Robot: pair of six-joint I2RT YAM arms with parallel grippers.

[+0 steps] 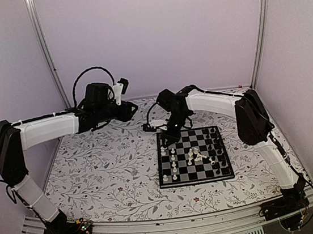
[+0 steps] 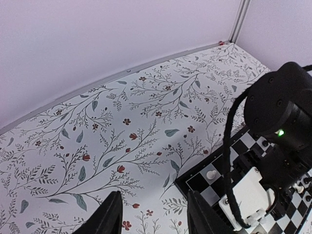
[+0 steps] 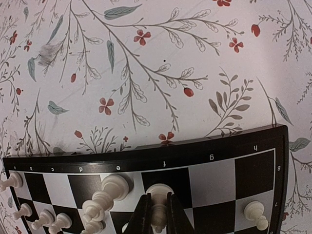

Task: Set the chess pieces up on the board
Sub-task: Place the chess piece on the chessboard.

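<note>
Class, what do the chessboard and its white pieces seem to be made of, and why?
Board: probably plastic or laminate; smooth, slightly glossy checks, crisp printed letters on the rim. White pieces: likely moulded plastic; uniform ivory colour, soft sheen, rounded shapes.

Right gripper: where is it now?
Top view: the right gripper sits over the far-left corner of the board. Its wrist view shows it shut on a white piece beside the lettered edge.

Worktop [image 1: 107, 177]: white covering printed with grey-green sprigs and red flowers. Walls [image 1: 152, 32]: plain pale lilac panels. Corner posts [image 1: 48, 56]: two, metal. Front rail [image 1: 175, 224]: aluminium.
</note>
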